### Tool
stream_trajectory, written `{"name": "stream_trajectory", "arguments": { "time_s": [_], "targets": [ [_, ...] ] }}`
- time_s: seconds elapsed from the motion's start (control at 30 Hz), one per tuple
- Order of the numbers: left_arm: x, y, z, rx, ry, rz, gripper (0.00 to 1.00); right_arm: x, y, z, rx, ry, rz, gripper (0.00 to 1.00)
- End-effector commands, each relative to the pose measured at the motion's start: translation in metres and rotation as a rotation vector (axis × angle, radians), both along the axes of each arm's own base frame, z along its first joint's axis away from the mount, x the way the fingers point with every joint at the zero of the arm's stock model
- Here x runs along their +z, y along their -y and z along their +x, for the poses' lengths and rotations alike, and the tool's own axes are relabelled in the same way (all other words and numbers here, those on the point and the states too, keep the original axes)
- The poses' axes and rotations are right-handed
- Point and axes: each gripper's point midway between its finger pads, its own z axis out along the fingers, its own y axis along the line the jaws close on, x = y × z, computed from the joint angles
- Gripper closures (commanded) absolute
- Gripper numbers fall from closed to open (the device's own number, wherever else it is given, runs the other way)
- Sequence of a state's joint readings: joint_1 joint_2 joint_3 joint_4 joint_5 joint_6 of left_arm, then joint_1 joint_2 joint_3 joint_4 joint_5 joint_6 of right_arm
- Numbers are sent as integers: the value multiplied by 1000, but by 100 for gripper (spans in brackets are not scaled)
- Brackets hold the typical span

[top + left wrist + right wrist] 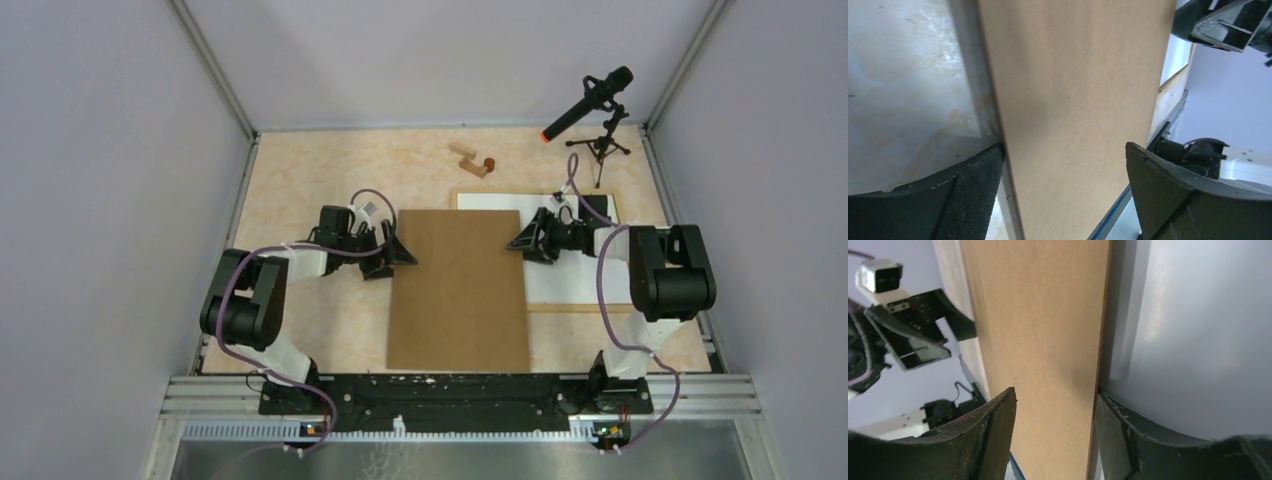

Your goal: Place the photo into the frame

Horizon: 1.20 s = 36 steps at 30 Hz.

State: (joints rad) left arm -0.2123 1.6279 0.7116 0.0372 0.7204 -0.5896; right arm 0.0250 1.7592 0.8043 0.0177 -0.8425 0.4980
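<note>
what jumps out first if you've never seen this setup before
A big brown board lies flat mid-table, with the left gripper at its left edge and the right gripper at its right edge, facing each other. A black microphone on a small tripod stands at the back right. A white-faced frame lies partly under the board's right side.

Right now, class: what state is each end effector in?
Left end effector: open, astride the brown board.
Right end effector: around the board's edge, not gripping; whether it is closing cannot be told.
</note>
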Motion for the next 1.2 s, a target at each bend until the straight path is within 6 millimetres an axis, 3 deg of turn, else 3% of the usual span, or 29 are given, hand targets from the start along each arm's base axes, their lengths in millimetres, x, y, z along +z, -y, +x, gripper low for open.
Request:
{"name": "stream_trajectory", "arguments": {
  "time_s": [0.0,0.07,0.17,0.27,0.37,0.47,0.63,0.7,0.77,0.83,0.93,1.03,1.17],
  "targets": [
    [-39,-1,-25,-14,-94,34,4,26,-20,-5,67,96,202,43],
    [-42,0,-25,-18,-98,37,5,34,-24,-9,52,105,263,43],
    [-37,2,-20,-25,-82,35,5,39,-27,-16,35,99,338,56],
    [-33,4,-15,-26,-72,28,4,59,-31,-18,25,149,430,62],
    [-30,8,-16,-35,-81,11,4,75,-32,-25,10,163,512,78],
    [-14,8,-7,-33,-35,29,4,96,-30,-24,-45,186,579,100],
    [33,0,17,-18,89,122,1,91,-21,-7,-204,87,485,100],
    [53,-9,29,9,151,177,1,83,-3,2,-321,117,263,100],
    [69,-19,36,52,193,237,1,89,30,7,-526,136,86,100],
    [84,-29,40,100,236,282,1,103,57,2,-673,160,24,100],
    [112,-39,47,138,348,317,1,118,80,-11,-799,106,53,100],
    [138,-46,52,160,447,348,1,132,100,-25,-981,56,190,100],
    [158,-45,51,147,496,334,1,150,135,-37,-1253,108,295,100]
  ]
}}
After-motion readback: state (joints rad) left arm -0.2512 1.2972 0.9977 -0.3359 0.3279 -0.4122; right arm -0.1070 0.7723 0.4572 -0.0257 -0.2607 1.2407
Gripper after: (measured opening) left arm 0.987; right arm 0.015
